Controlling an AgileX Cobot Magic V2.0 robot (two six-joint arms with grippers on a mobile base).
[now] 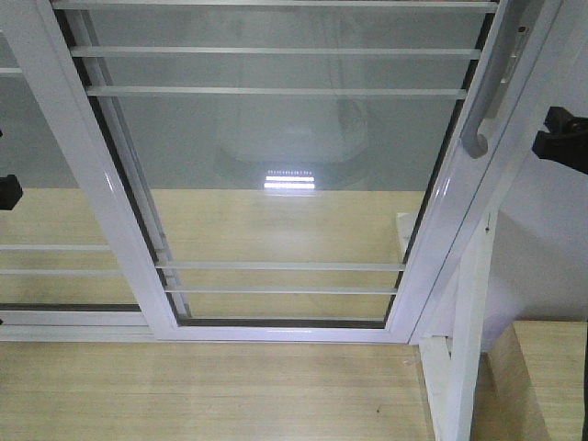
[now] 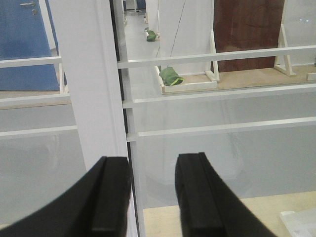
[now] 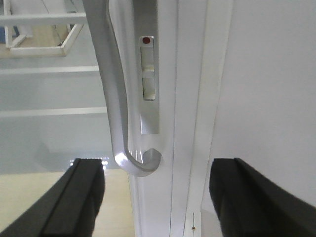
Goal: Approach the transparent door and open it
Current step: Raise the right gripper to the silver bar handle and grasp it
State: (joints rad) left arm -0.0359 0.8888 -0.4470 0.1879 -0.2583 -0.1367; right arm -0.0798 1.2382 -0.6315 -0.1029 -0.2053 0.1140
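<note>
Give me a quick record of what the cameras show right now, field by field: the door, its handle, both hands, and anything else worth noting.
door: transparent door, clear glass in a white frame, thin horizontal white bars
handle: curved silver handle on the door's right edge, lower end hooked
right hand: right hand open, fingers either side of the handle's lower end, not closed on it
left hand: left hand open, facing a white upright frame and glass
lock mark: small red dot above a slot beside the handle
floor: light wood floor
</note>
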